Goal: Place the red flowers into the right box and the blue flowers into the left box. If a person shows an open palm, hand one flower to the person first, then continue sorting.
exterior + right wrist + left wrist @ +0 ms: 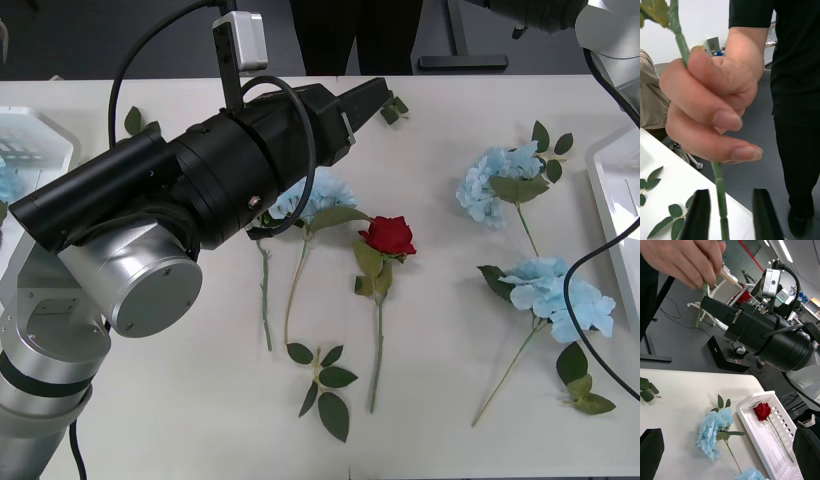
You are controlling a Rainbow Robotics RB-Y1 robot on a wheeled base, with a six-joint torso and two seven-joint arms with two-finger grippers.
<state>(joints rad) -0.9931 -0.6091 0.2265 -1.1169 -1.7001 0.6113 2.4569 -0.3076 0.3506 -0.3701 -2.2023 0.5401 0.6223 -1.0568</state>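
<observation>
Hand [711, 108] of a person in black closes round a green stem [719, 187] in the right wrist view. The stem runs down between the black fingers of the right tool [732, 215], which stand parted with a gap on either side of it. Its bloom is out of sight past the edge.

The left wrist view catches the same meeting from the side, held high beyond the far edge of the surface [440, 420], over the grey floor. It also looks into the right box [752, 405], where one rose [762, 410] lies lengthwise, its stem running along the ribbed bottom. The front view shows just a cut-off rim of that box. The left tool [729, 455] is spread wide with nothing in it, raised above the surface.

From the front, the left arm slants across the left half of the surface toward the far edge. A second rose [388, 235] lies at the centre. Just to its left a blue flower [312, 195] is partly covered by the arm. Two more blue flowers [497, 180] [560, 295] lie toward the right edge, near the right box. A bare strip separates them from the central rose, and the far right part of the surface is open too. Leaf sprigs [325, 385] lie near the front edge. At the left edge the left box [40, 135] holds a pale blue head [8, 182], only partly in view.
</observation>
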